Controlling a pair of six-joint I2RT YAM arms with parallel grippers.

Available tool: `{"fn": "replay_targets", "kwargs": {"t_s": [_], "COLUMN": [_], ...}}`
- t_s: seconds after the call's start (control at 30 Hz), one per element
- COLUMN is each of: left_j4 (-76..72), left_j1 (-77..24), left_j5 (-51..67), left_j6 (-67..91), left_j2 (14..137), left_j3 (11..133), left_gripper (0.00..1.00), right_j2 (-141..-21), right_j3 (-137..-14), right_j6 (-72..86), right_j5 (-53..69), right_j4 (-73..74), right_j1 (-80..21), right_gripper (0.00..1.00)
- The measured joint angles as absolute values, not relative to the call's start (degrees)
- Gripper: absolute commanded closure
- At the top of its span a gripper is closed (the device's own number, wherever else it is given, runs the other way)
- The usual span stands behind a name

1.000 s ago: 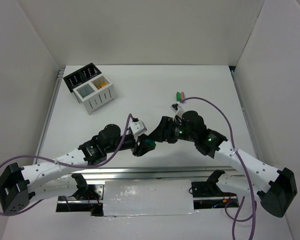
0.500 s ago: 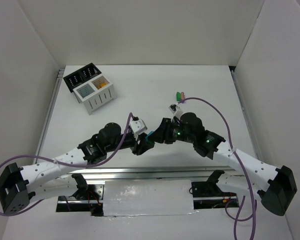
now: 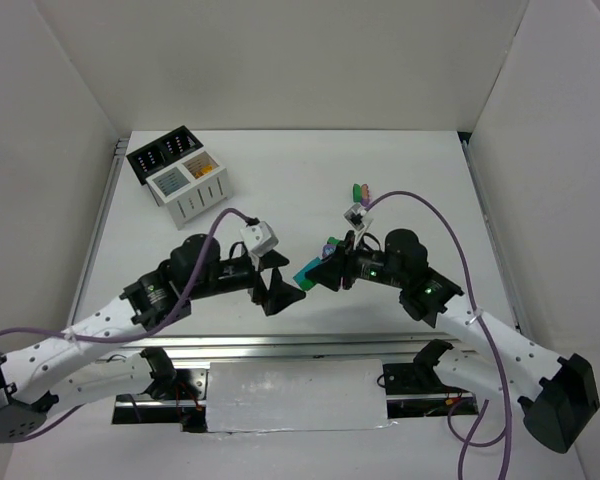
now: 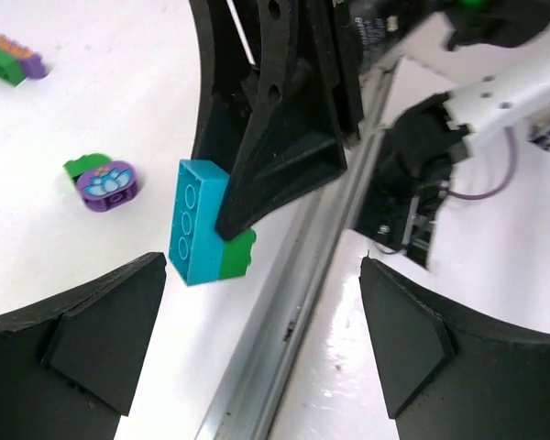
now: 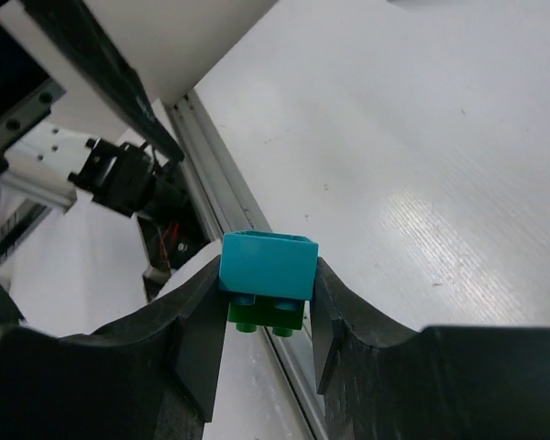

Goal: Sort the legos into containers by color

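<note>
A teal lego [image 5: 268, 264] with a green lego [image 5: 266, 315] stuck under it hangs above the table near its front edge, and my right gripper [image 5: 268, 307] is shut on the teal one. In the top view this stack [image 3: 304, 275] sits between the two grippers. My left gripper [image 3: 277, 283] stands wide open just left of it, apart from it, with nothing between its fingers [image 4: 92, 339]. A purple-and-green lego [image 4: 105, 179] lies on the table beyond, and a green-purple-orange one [image 4: 9, 57] lies farther off. The containers [image 3: 180, 170] stand at the back left.
Green and pink legos [image 3: 360, 190] lie right of centre toward the back. The white bins [image 3: 208, 196] hold orange pieces, and the black bins [image 3: 165, 153] stand behind them. A metal rail [image 3: 300, 345] runs along the table's near edge. White walls enclose three sides.
My left gripper has opened wide and drawn back to the left, letting go of the teal-and-green stack. My right gripper has shut on that stack and now holds it alone.
</note>
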State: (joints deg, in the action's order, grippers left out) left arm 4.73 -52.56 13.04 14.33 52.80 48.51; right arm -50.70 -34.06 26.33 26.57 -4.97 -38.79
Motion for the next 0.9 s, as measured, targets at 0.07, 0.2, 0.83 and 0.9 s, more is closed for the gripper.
{"fn": "replay_targets", "kwargs": {"t_s": [0.07,0.2,0.83,0.9], "left_j4": [6.44,7.77,3.75,3.38], "left_j1": [-52.56,-52.56,-52.56,-52.56], "left_j5": [14.70,19.20,34.76,34.94], "left_j6": [15.35,16.69,22.90,22.87], "left_j2": [49.95,46.37,52.84,53.54], "left_j3": [49.10,49.28,48.38,48.38], "left_gripper": [0.00,0.01,0.37,0.33], "right_j2": [-48.75,-43.75,-48.97,-48.97], "right_j3": [-34.06,-34.30,-40.18,-40.18], "right_j6": [23.27,18.70,16.60,16.64], "right_j5": [30.92,41.71,62.04,62.50], "right_j4": [-4.97,-4.91,-6.00,-6.22], "right_j1": [-37.52,-37.10,-37.36,-37.41], "right_gripper": [1.00,1.00,1.00,1.00]}}
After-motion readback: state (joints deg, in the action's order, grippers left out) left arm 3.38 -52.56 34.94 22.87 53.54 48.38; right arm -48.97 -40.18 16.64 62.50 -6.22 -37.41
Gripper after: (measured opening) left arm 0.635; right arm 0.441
